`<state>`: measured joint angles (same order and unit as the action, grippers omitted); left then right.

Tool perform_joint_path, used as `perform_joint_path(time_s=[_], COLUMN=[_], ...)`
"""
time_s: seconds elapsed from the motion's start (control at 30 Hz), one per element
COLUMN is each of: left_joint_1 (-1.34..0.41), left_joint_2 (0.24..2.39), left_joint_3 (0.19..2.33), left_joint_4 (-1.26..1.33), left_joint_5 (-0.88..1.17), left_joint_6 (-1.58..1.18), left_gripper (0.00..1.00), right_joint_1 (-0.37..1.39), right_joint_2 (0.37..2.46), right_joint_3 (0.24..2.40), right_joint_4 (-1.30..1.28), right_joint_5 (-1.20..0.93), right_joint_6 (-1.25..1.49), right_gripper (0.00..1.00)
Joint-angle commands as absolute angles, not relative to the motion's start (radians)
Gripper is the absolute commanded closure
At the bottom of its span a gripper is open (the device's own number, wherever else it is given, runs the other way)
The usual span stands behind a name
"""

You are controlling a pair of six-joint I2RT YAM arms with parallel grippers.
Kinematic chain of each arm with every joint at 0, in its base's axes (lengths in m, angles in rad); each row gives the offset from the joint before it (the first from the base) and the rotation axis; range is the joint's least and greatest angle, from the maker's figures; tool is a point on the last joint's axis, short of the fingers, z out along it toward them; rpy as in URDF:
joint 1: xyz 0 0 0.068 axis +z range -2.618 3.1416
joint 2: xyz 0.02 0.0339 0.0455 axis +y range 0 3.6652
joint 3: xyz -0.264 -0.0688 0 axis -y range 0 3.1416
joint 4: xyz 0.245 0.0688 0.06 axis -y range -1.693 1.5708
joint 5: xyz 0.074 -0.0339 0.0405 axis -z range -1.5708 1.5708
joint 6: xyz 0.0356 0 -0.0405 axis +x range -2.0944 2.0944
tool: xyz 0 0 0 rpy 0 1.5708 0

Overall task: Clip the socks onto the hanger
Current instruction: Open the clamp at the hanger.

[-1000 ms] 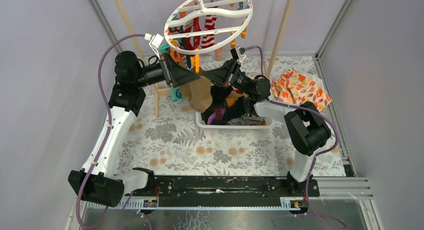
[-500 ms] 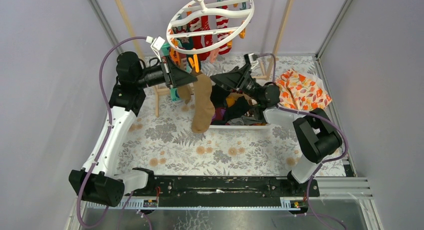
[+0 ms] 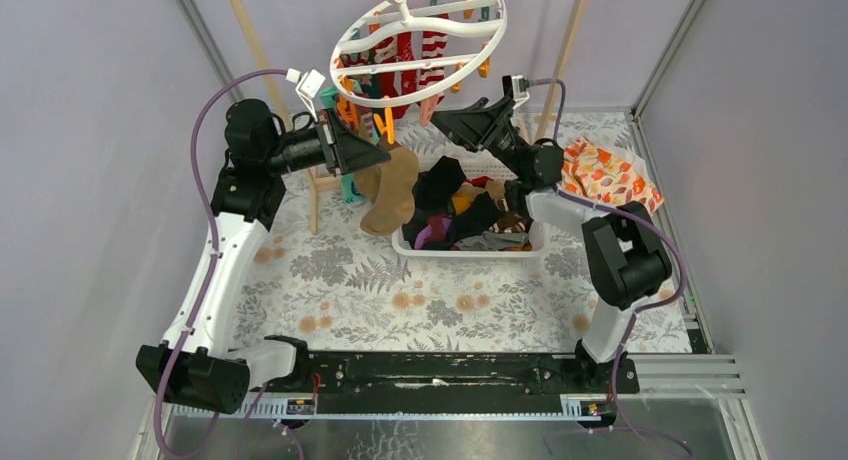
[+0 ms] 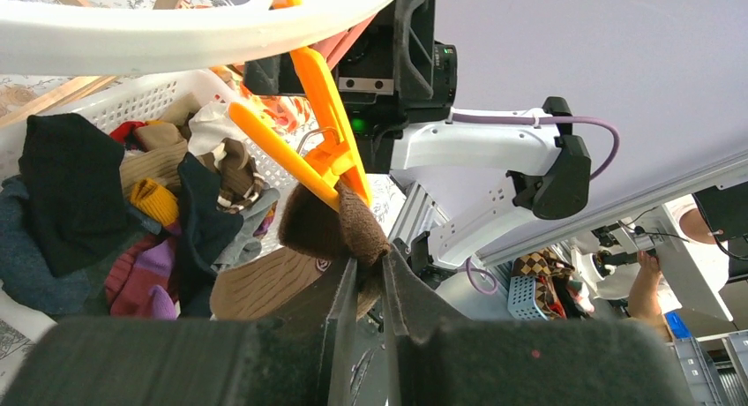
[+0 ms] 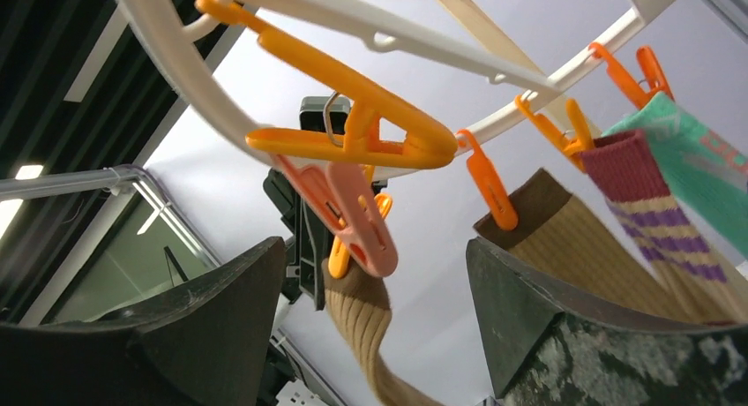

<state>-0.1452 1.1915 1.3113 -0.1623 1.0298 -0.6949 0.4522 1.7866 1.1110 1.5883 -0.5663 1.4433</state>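
The white hanger (image 3: 410, 18) hangs at the back with socks (image 3: 415, 55) clipped under it. My left gripper (image 3: 383, 155) is shut on the brown cuff of a tan sock (image 3: 390, 192), which dangles below. In the left wrist view an orange clip (image 4: 325, 141) on the hanger's ring (image 4: 176, 31) touches that cuff (image 4: 340, 229) just above my fingertips (image 4: 368, 269). My right gripper (image 3: 440, 120) stands open beside the rim, holding nothing. In its own view a pink clip (image 5: 348, 214) hangs between the open fingers (image 5: 225, 313), with the tan sock (image 5: 366, 331) behind.
A white basket (image 3: 465, 250) heaped with loose socks (image 3: 460, 205) sits under both grippers. An orange-and-white cloth (image 3: 600, 175) lies at the right. Wooden poles (image 3: 255, 55) stand on either side of the hanger. Tan, maroon-striped (image 5: 635, 181) and teal socks hang clipped nearby.
My right gripper let go of the tan sock, opened wide and rose back toward the hanger's rim. My left gripper shut on the cuff, and the sock swung free below it.
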Motion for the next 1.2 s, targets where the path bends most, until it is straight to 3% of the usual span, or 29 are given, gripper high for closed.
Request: perform_joint_path(time_s=[0.0,0.17,0.5,0.57,0.67,0.77,0.87,1.0,1.17], left_joint_1=[-0.137,-0.13,-0.112,-0.109,-0.102,-0.098,-0.093,-0.087,-0.077], left_joint_2=[1.177,1.177,1.173,1.173,1.171,1.172,1.17,1.169,1.169], left_joint_3=[1.353,1.364,1.377,1.378,1.382,1.385,1.39,1.399,1.403], left_joint_4=[-0.179,-0.183,-0.2,-0.202,-0.208,-0.212,-0.217,-0.222,-0.222], left_joint_5=[1.062,1.065,1.069,1.069,1.071,1.075,1.08,1.087,1.094], left_joint_6=[-0.675,-0.678,-0.677,-0.677,-0.675,-0.675,-0.675,-0.676,-0.678], left_gripper=[0.8,0.8,0.79,0.79,0.79,0.79,0.8,0.8,0.8], right_joint_1=[0.471,0.498,0.5,0.501,0.508,0.524,0.536,0.544,0.552], right_joint_2=[1.826,1.86,1.777,1.766,1.761,1.762,1.774,1.801,1.801], right_joint_3=[1.223,1.27,1.176,1.175,1.186,1.189,1.194,1.225,1.224], right_joint_4=[1.714,1.715,1.715,1.715,1.715,1.715,1.715,1.715,1.715], right_joint_5=[-0.573,-0.583,-0.531,-0.529,-0.549,-0.555,-0.551,-0.558,-0.55], right_joint_6=[1.428,1.426,1.355,1.355,1.348,1.323,1.306,1.3,1.292], right_gripper=[0.18,0.22,0.62,0.66,0.58,0.42,0.35,0.36,0.52])
